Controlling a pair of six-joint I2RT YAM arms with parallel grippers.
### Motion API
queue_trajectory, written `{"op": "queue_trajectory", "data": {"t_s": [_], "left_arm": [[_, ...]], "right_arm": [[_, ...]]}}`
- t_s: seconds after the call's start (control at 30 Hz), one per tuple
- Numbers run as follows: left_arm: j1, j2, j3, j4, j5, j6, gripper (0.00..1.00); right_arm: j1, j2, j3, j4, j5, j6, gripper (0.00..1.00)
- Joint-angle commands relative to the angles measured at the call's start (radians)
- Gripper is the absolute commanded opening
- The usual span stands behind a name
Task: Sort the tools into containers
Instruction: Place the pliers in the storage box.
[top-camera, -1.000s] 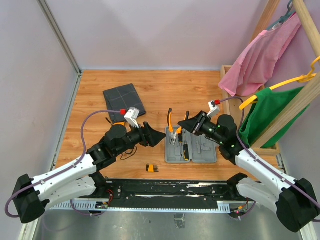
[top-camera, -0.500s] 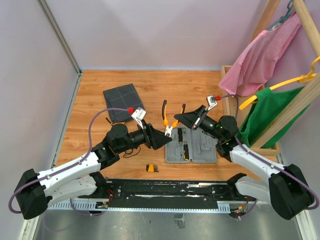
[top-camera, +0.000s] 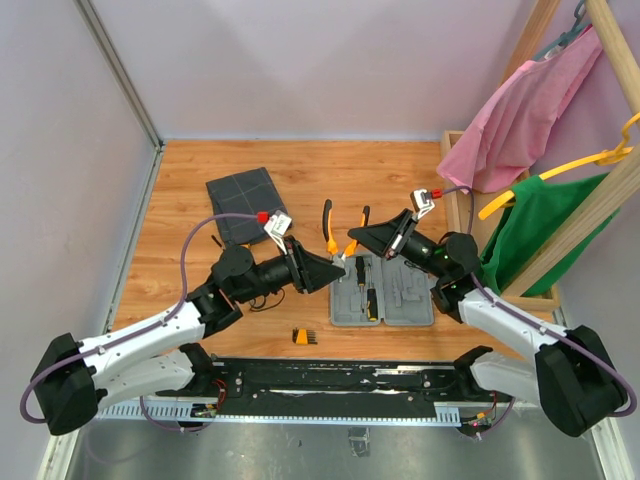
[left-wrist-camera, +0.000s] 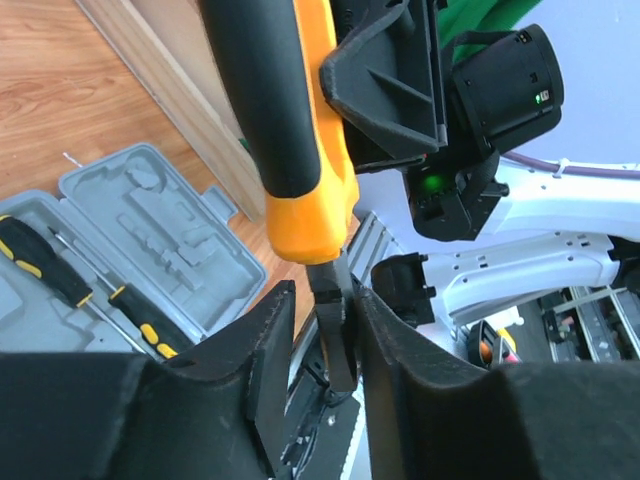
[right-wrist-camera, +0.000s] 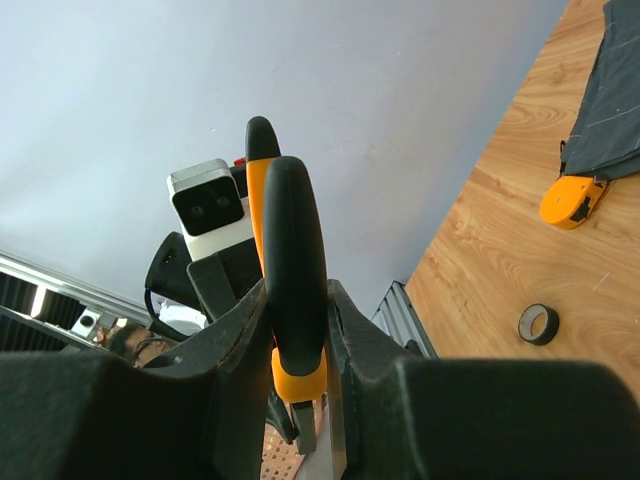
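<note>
The orange-and-black pliers (top-camera: 327, 220) hang in the air between both grippers, above the left end of the open light-grey case (top-camera: 410, 295). My right gripper (top-camera: 355, 238) is shut on one black handle (right-wrist-camera: 293, 270). My left gripper (top-camera: 338, 268) is around the metal nose (left-wrist-camera: 335, 320). The nose touches one finger, with a gap to the other. Two black-and-yellow screwdrivers (top-camera: 371, 300) lie in the case (left-wrist-camera: 170, 230). The dark pouch (top-camera: 247, 205) lies far left. The orange bit holder (top-camera: 306, 336) is near the front edge. The tape ring (right-wrist-camera: 538, 323) and the round orange piece (right-wrist-camera: 572, 200) lie near the pouch.
A wooden rack with a pink cloth (top-camera: 520, 110) and a green cloth (top-camera: 540, 230) on hangers stands at the right. A wooden box (top-camera: 455, 170) sits at its foot. Walls close in the left and back sides.
My right gripper lifted the pliers from well above the case to a higher spot. The handles spread apart. Over the last half second little moved.
</note>
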Motion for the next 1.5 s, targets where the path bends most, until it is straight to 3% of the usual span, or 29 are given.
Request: {"op": "queue_trajectory", "data": {"t_s": [0.0,0.13,0.2,0.3,0.5,0.7,0.9,1.2,1.47], "left_arm": [[-0.001,0.018,0.038,0.049,0.008,-0.007,0.29],[-0.001,0.02,0.037,0.048,-0.008,-0.007,0.1],[-0.001,0.021,0.038,0.045,-0.018,-0.007,0.01],[-0.001,0.028,0.053,-0.002,-0.041,0.007,0.01],[-0.002,0.035,0.089,-0.128,-0.119,0.052,0.01],[-0.033,0.053,0.15,-0.271,-0.252,0.101,0.01],[-0.097,0.089,0.215,-0.346,-0.363,0.137,0.01],[-0.14,0.141,0.247,-0.331,-0.388,0.134,0.0],[-0.152,0.135,0.254,-0.318,-0.394,0.132,0.0]], "right_arm": [[-0.012,-0.045,0.01,0.041,-0.013,-0.008,0.03],[-0.012,-0.063,0.005,-0.004,-0.007,-0.029,0.06],[-0.012,-0.079,0.008,-0.057,-0.006,-0.057,0.2],[-0.012,-0.129,0.017,-0.205,0.019,-0.135,0.46],[-0.01,-0.313,0.089,-0.717,0.189,-0.395,0.65],[-0.009,-0.412,0.144,-0.915,0.31,-0.52,0.98],[0.076,-0.371,0.221,-1.001,0.398,-0.596,0.98],[0.291,-0.269,0.282,-0.951,0.569,-0.61,0.98],[0.345,-0.209,0.27,-0.956,0.645,-0.548,0.99]]}}
